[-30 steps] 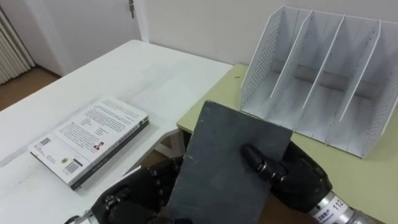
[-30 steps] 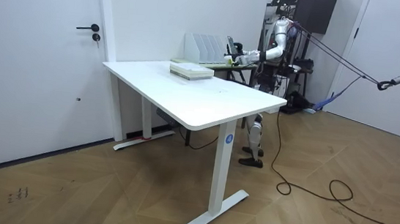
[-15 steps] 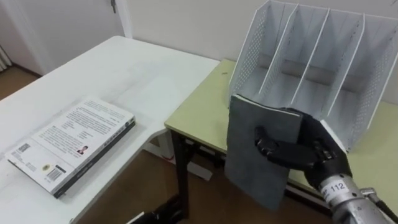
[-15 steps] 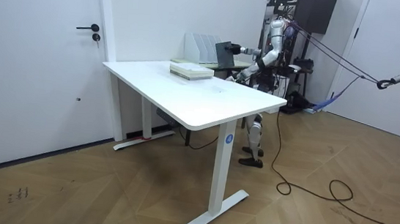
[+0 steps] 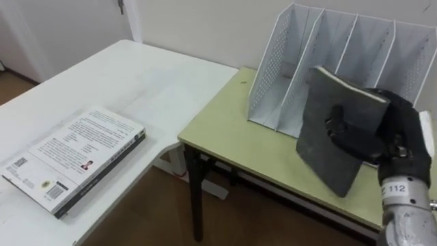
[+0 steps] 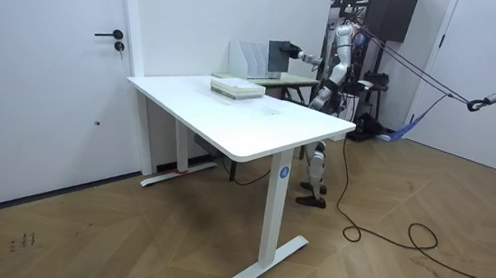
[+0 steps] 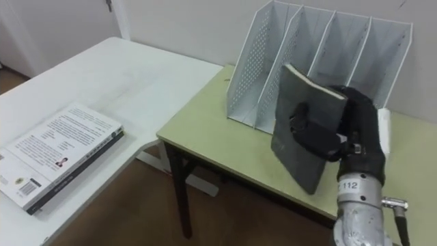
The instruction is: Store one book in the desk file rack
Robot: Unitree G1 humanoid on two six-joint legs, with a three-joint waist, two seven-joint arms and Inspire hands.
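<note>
Since the earlier frame, the grey book [image 5: 319, 130] has been carried rightward, closer to the rack [image 5: 341, 41]. It is gripped by the right hand [image 5: 382, 133], whose fingers are curled over its cover. Its long axis is held nearly upright, slightly tilted, and the rack stands just beyond the hand. A second book [image 5: 75, 160] is laid flat far to the hand's left.

In the room view, the grey book is held out before the rack, while the left hand [image 6: 316, 98] is hung low.

In the right eye view, its pale page edge is turned upward.
</note>
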